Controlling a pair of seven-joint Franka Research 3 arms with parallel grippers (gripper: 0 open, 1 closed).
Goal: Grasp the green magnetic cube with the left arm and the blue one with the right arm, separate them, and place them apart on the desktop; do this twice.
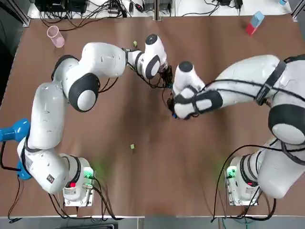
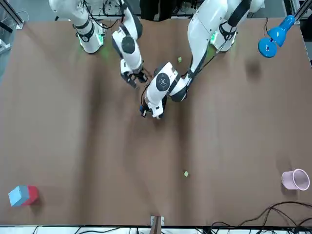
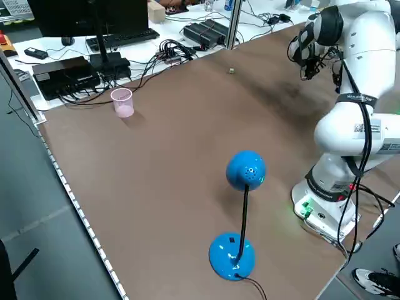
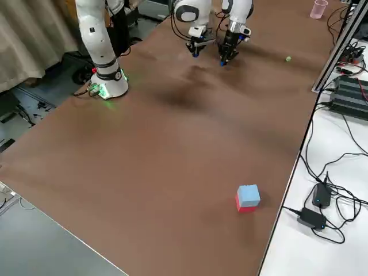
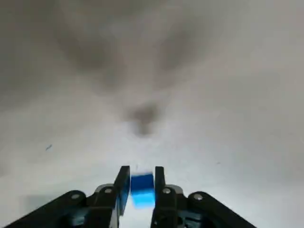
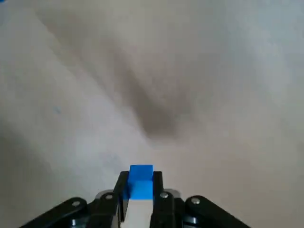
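My left gripper [image 1: 167,78] is shut on a small blue cube [image 5: 141,190], which sits squeezed between its fingers in the left wrist view. My right gripper [image 1: 174,113] is shut on another blue cube [image 6: 140,183], seen in the right wrist view. The two grippers hang close together over the middle of the table, the left [image 2: 145,113] a little farther from the bases than the right [image 2: 135,80]. One tiny green cube [image 1: 132,147] lies loose on the near half of the table. A second green cube [image 1: 135,44] lies at the far side.
A pink cup [image 1: 55,36] stands at the far left corner. A blue desk lamp [image 1: 12,131] stands by the left edge. A blue-and-red block [image 1: 255,23] rests at the far right. Cables run along the far edge.
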